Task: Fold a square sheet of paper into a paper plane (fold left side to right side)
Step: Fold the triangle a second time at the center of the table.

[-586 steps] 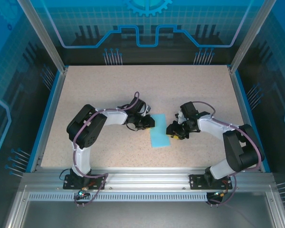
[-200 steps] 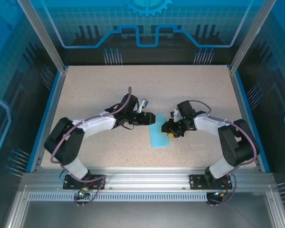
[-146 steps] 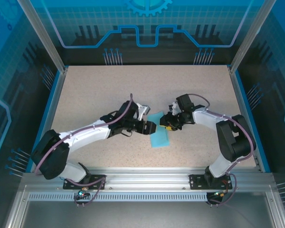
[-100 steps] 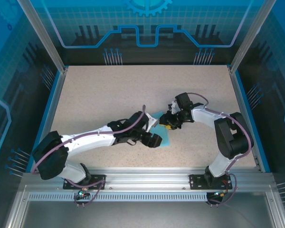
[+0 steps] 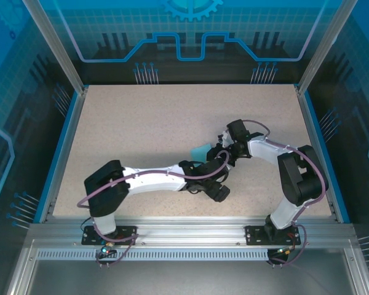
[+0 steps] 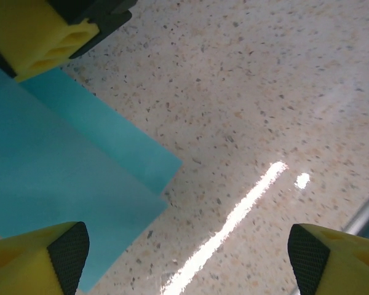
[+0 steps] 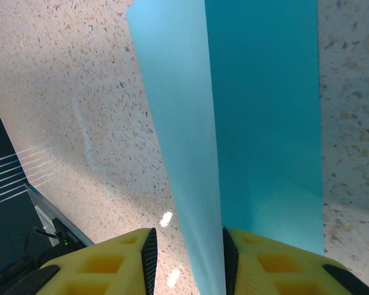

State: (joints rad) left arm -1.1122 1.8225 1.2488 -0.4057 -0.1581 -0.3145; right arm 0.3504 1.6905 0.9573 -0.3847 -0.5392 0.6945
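Observation:
The square sheet of paper (image 5: pixel 202 150), cyan, lies mid-table, mostly covered by my left arm in the top view. The left wrist view shows two of its layers (image 6: pixel 49 172), one raised over the other, ending in stepped corners. My left gripper (image 5: pixel 219 189) hovers past the sheet's near right corner, jaws (image 6: pixel 187 258) wide open over bare table. My right gripper (image 5: pixel 221 156) is at the sheet's far right. A paler raised flap (image 7: pixel 178 123) of the sheet stands between its partly open jaws (image 7: pixel 187 264), against the right pad, with a strip of table beside the left pad.
The speckled tabletop (image 5: pixel 129 129) is bordered by a blue rim and transparent walls. My left arm stretches low across the near middle of the table. A yellow finger of the right gripper (image 6: pixel 37 37) shows in the left wrist view at the sheet's edge.
My left arm swept from the sheet's left side across its near end to its right, jaws widening. My right gripper shifted to the sheet's far end, where a flap now stands raised.

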